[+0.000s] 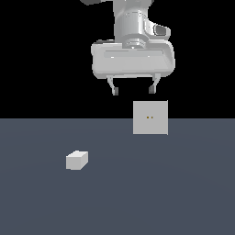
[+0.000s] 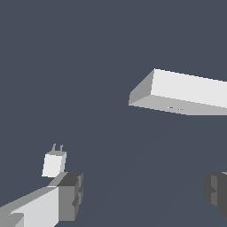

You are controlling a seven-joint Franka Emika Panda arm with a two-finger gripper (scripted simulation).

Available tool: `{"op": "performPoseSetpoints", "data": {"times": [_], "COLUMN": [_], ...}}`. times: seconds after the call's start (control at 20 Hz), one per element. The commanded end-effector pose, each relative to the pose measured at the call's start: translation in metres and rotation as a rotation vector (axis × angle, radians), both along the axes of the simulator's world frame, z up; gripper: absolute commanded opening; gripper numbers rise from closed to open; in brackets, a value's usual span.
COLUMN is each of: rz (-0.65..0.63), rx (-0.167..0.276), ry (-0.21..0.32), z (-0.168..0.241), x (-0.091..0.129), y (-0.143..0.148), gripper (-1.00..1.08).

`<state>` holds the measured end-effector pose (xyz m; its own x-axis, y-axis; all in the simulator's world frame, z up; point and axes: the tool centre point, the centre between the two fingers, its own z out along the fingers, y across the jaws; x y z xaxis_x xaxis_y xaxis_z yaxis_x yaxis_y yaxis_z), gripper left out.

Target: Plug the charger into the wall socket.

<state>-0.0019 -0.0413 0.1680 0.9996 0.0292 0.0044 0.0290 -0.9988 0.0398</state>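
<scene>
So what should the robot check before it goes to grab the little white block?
1. Claw open: ok, its fingers stand wide apart with nothing between them.
2. Charger free to grab: ok, it lies alone on the floor, apart from everything else.
3. Claw over the charger: not ok, it hangs high up, nearer the wall socket; the charger lies toward the exterior view's left.
4. Prongs visible: ok, the wrist view shows two thin pins on one end of the charger.
5. Socket upright with holes showing: ok, two tiny orange dots sit at its centre.
6. Prongs aimed at the socket: cannot tell.
</scene>
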Motion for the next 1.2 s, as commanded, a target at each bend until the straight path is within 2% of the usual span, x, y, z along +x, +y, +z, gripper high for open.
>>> {"op": "performPoseSetpoints", "data": {"times": [0.0,0.55,1.15], "rz": [0.000,-0.011,-0.046], "rx": [0.000,0.002,0.010], "ry": [0.000,-0.036,-0.154], "z": [0.000,-0.007,-0.031], "x": [0.000,-0.007,-0.027], "y": [0.000,0.009,0.040], "gripper": [1.00,1.00,1.00]}}
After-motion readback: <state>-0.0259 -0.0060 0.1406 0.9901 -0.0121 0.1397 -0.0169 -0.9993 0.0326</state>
